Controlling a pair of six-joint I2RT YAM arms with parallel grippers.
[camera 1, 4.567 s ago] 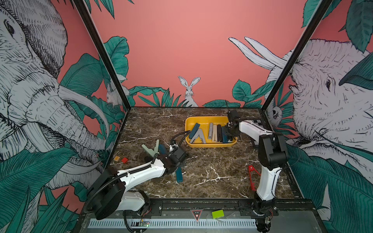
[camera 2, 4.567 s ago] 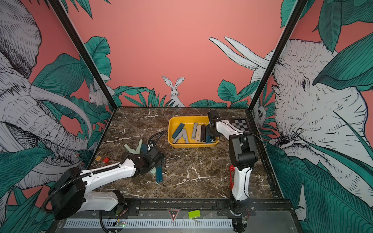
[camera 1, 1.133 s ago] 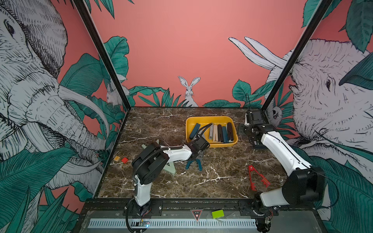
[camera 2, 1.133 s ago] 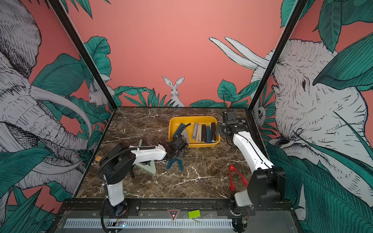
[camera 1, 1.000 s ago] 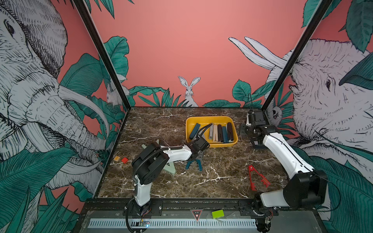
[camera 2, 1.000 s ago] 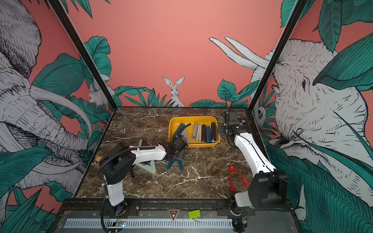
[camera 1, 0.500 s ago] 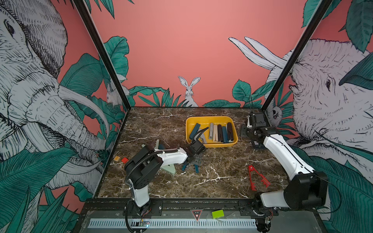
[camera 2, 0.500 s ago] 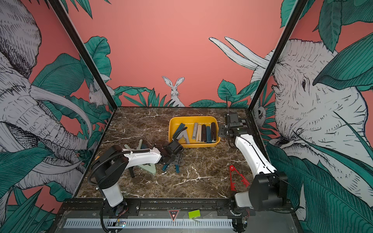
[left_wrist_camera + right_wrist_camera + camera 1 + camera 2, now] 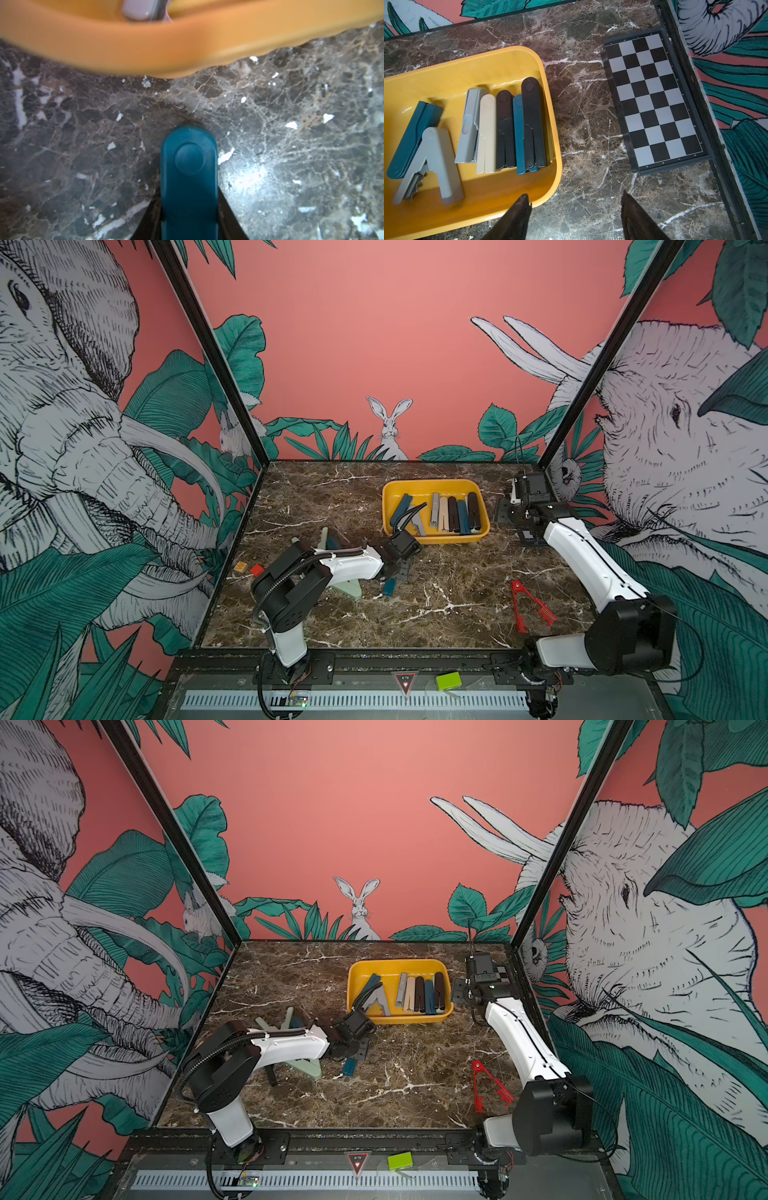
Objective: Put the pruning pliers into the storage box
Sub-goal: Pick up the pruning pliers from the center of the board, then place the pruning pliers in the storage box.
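Teal plastic fills my left wrist view: the left gripper (image 9: 398, 569) is pinched tight on one of the pruning pliers (image 9: 189, 176), low over the marble. I can't tell if it is clear of the surface. In a top view its long axis runs roughly seven to one o'clock, hinge end leading. The storage box (image 9: 440, 537) sits at one o'clock, near rim just ahead, so I judge a lift over that rim comes next. The right gripper (image 9: 575, 197) hangs spread at the box's three o'clock end.

White-shelled left arm (image 9: 353, 566) and right arm (image 9: 582, 560), bulky black joints, ribbed black cable (image 9: 309, 561) looping along the left one.
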